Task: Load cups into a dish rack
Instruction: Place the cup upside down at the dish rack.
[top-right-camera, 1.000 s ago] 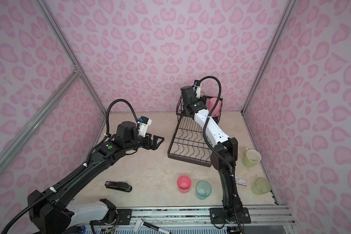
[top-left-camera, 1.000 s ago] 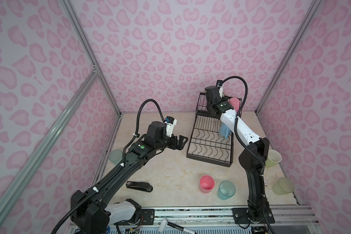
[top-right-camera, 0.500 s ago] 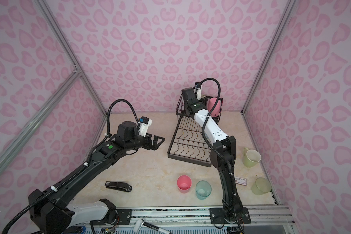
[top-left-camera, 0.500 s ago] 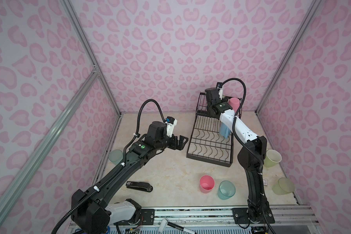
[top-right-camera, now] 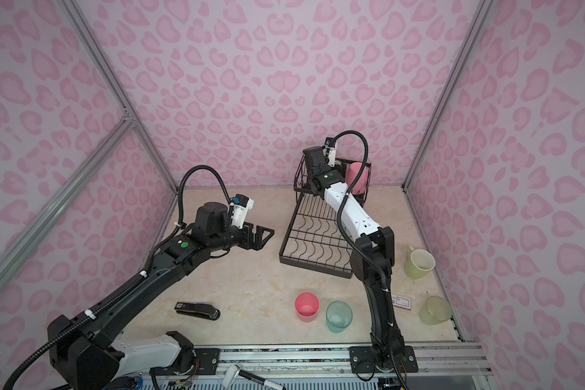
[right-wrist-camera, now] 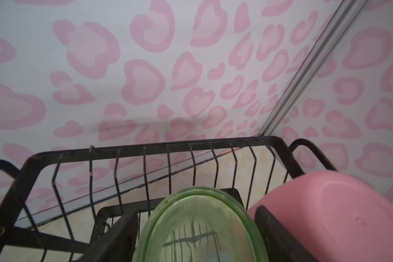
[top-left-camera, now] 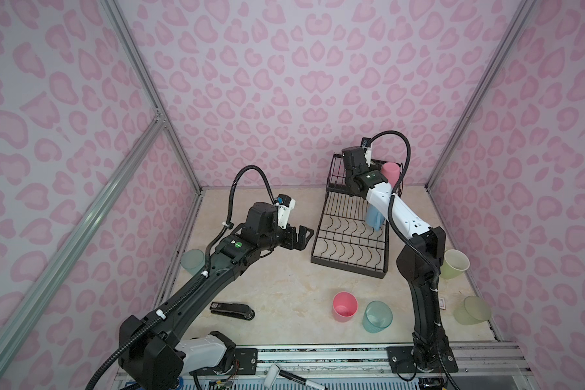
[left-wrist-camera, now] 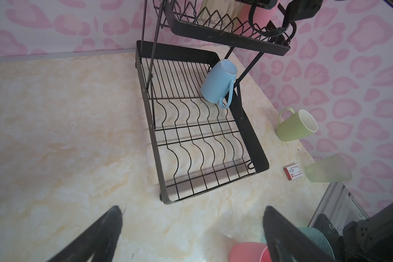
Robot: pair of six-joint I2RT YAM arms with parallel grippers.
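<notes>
Eight cups are in sight, three of them at the dish rack (top-left-camera: 348,269), which stands right of centre in both top views. The right gripper (right-wrist-camera: 195,209) reaches into the rack's raised upper basket (right-wrist-camera: 157,146). In the right wrist view its black fingers (right-wrist-camera: 120,236) flank a green translucent tumbler (right-wrist-camera: 202,231), whose round end fills the bottom middle of the frame. The fingers sit close against its sides. Whether they press it or stand just clear cannot be told. A pink tumbler (right-wrist-camera: 327,211) sits in the same basket at the lower right of that frame, just beside the green one and behind one finger.

In the upper middle of the left wrist frame, a light blue mug (left-wrist-camera: 218,82) lies tilted on the lower grid, under the basket and against the rack's side wall.

The left gripper (top-left-camera: 299,236) hovers at mid-frame, spread wide and holding nothing. It is just left of the rack and apart from it. From its wrist camera the rack lies above the two fingers, with bare table between them.

The other five cups are well apart from both grippers. A second pink tumbler (top-left-camera: 344,305) and a teal tumbler (top-left-camera: 377,315) stand upright side by side at the lower middle. A yellow-green mug (top-left-camera: 455,265) and a pale green tumbler (top-left-camera: 471,310) stand upright at the right edge. A grey-blue tumbler (top-left-camera: 192,261) stands at the left edge, beside the left arm. A black stapler (top-left-camera: 232,310) lies lower left of centre.
</notes>
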